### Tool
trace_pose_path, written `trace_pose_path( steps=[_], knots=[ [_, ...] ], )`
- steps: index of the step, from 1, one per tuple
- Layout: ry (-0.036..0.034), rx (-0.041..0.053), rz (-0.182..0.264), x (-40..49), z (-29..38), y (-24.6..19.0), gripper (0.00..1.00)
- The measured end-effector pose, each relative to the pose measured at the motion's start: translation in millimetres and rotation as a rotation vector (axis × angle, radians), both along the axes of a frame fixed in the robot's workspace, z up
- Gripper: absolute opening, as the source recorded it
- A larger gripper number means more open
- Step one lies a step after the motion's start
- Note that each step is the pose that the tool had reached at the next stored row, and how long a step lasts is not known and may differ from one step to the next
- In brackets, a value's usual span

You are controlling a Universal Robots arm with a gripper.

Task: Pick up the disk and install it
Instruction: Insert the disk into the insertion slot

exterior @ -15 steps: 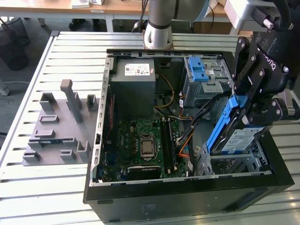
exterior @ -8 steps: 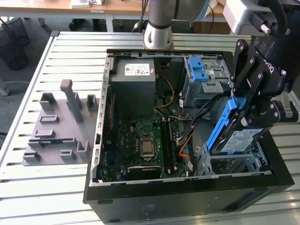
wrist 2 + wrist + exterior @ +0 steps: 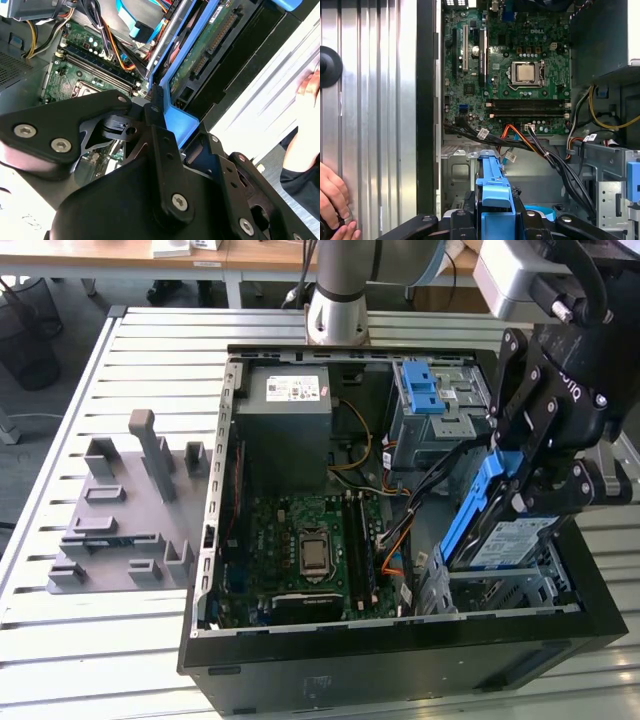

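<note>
The gripper (image 3: 527, 490) pinches the disk (image 3: 508, 540), tilted, silver with a white-and-blue label and blue bracket.

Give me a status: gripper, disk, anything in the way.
Gripper shut on disk. Disk tilted over the drive bay, not seated. Black cables close beside it; a hand on the table outside the case.

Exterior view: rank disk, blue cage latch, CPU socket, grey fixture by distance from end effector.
1. disk, gripped by the end effector
2. blue cage latch, atop drive cage
3. CPU socket, mid-motherboard
4. grey fixture, on table, exterior view's left
</note>
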State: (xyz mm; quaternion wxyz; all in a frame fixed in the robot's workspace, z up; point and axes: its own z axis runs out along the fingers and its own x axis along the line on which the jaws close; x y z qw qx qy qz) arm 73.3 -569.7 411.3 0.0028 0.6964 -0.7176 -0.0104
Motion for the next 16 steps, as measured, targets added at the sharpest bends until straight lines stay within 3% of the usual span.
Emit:
trace_pose_path(
  steps=[16],
  knots=[
    [0.0000, 0.0001, 0.000, 0.0, -4.6, -0.1, 0.36]
  ],
)
